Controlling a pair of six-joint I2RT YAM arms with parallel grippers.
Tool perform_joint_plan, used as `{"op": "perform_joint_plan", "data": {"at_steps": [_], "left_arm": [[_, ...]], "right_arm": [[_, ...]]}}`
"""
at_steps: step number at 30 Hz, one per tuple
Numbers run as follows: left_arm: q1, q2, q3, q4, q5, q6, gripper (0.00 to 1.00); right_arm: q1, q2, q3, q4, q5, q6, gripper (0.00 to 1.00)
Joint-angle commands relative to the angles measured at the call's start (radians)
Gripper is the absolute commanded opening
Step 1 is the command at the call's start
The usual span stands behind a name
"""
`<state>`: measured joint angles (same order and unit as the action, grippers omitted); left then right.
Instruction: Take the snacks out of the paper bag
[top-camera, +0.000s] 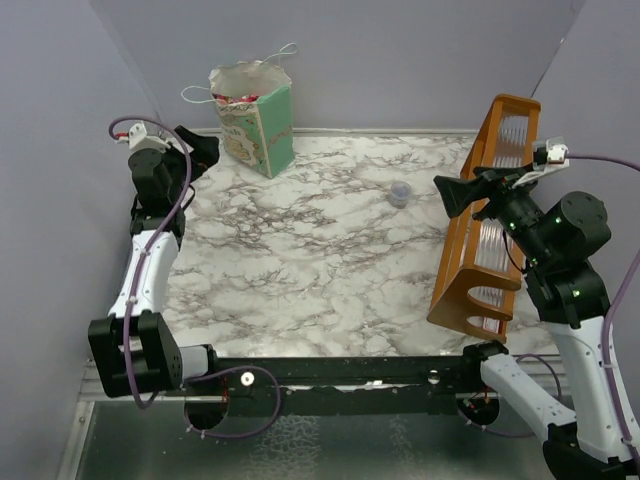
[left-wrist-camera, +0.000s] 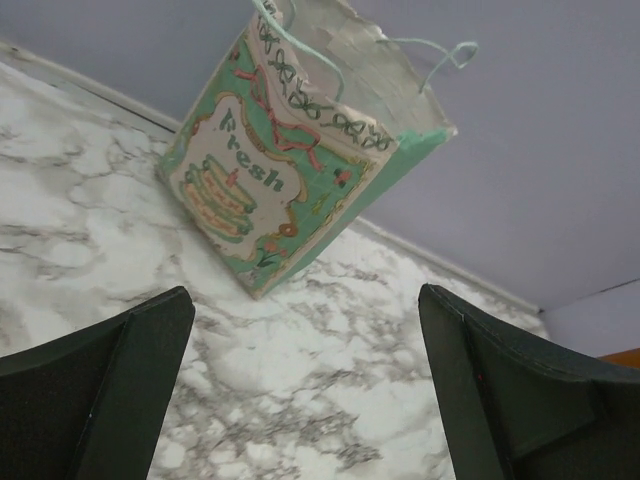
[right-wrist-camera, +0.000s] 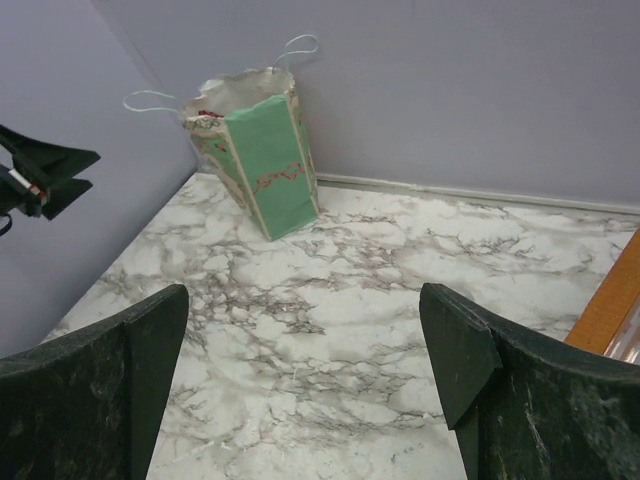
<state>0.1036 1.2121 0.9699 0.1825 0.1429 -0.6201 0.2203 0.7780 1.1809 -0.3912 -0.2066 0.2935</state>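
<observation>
The paper bag (top-camera: 256, 125) stands upright by the back wall, with red snacks (top-camera: 235, 101) showing in its open mouth. The left gripper (left-wrist-camera: 305, 292) and right gripper (right-wrist-camera: 305, 290) both gape, holding nothing.

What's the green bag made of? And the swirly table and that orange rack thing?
The bag looks like paper: matte, with creased sides and thin string handles. The table looks like marble, white with grey veins, though it may only be a printed surface. The orange rack looks like smooth varnished wood.
</observation>
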Motion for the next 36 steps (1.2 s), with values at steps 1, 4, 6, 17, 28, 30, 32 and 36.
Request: {"op": "perform_joint_plan", "data": {"at_steps": [1,4,6,17,28,30,32,36], "left_arm": [[0.047,0.146,0.098,0.215,0.156,-0.320,0.98],[0.057,0.281,0.179,0.314,0.195,-0.464,0.95],[0.060,0.366,0.245,0.365,0.227,-0.541,0.94],[0.061,0.622,0.527,0.308,0.116,-0.657,0.87],[0.082,0.696,0.569,0.280,0.138,-0.772,0.53],[0.083,0.711,0.587,0.277,0.154,-0.779,0.44],[0.084,0.718,0.591,0.285,0.159,-0.793,0.42],[0.089,0.725,0.587,0.326,0.186,-0.808,0.30]], "right_arm": [[-0.011,-0.048,-0.023,0.052,-0.038,0.010,0.99],[-0.010,-0.067,-0.035,0.060,-0.036,0.005,0.99],[-0.012,-0.081,-0.043,0.063,-0.035,0.005,0.99],[0.000,-0.147,-0.089,0.087,0.001,-0.006,0.99],[0.002,-0.140,-0.085,0.085,-0.021,0.015,0.99],[0.002,-0.142,-0.081,0.083,-0.017,0.015,0.99],[0.002,-0.142,-0.078,0.078,-0.013,0.014,0.99],[0.002,-0.144,-0.081,0.074,-0.011,0.013,0.99]]}}
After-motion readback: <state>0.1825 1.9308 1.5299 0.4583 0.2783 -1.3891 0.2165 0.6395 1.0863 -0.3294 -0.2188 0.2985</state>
